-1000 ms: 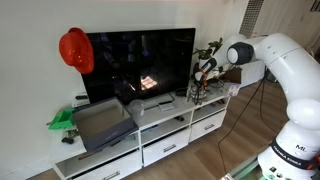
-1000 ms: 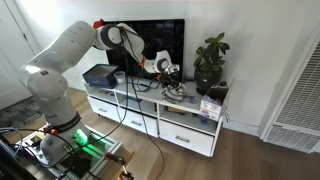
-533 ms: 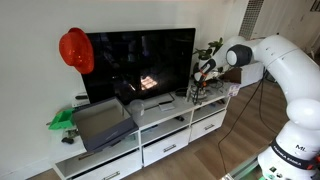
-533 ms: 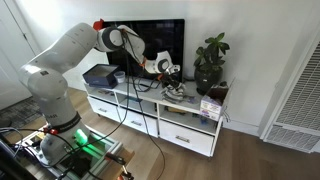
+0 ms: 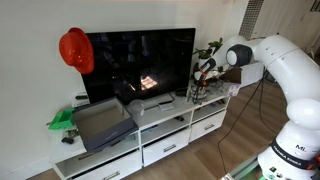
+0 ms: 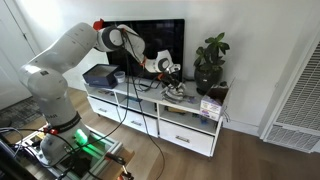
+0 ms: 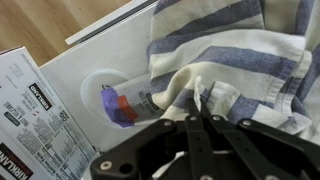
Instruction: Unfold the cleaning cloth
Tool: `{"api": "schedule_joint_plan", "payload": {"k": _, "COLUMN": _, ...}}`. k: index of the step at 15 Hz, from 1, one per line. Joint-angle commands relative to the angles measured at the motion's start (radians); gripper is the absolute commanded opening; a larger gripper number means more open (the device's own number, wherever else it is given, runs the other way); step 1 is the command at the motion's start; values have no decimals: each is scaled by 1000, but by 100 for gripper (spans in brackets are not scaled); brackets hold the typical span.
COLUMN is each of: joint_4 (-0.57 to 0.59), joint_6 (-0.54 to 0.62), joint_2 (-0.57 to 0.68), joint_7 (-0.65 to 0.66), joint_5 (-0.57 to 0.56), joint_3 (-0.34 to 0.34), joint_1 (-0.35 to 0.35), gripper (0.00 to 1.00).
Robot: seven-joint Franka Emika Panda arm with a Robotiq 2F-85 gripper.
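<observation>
The cleaning cloth (image 7: 235, 50) is white with blue-grey stripes and lies crumpled on the white TV stand (image 7: 85, 70). In the wrist view my gripper (image 7: 200, 108) has its fingers pressed together on a raised fold of the cloth. In both exterior views the gripper (image 5: 203, 77) (image 6: 170, 78) hovers just above the stand top near the plant, with the cloth (image 6: 176, 89) bunched beneath it.
A small bottle with purple and red label (image 7: 120, 105) lies beside the cloth, and a printed box (image 7: 30, 125) sits nearby. A potted plant (image 6: 211, 62), a TV (image 5: 140, 62), a grey bin (image 5: 100, 122) and a red hat (image 5: 75, 50) stand around.
</observation>
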Motion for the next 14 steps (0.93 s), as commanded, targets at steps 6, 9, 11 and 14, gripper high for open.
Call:
{"api": "schedule_joint_plan", "payload": {"k": 6, "joint_4": -18, "joint_6": -102, "joint_2": -139, "joint_7": -32, "joint_5": -12, "joint_3": -43, "joint_1": 28, "gripper": 1}}
{"api": "schedule_joint_plan", "payload": {"k": 9, "joint_4": -4, "joint_6": -115, "joint_2": -186, "joint_7": -49, "joint_5": -15, "joint_3": -37, "joint_1": 26, "gripper": 1}}
{"api": "schedule_joint_plan", "payload": {"k": 11, "joint_4": 9, "joint_6": -102, "joint_2": -211, "joint_7": -58, "joint_5": -14, "joint_3": -31, "joint_1": 22, "gripper": 1}}
{"api": "schedule_joint_plan", "payload": {"k": 14, "joint_4": 37, "joint_6": -319, "joint_2": -269, "joint_7": -120, "joint_5": 15, "joint_3": 9, "joint_1": 3, "gripper": 1}}
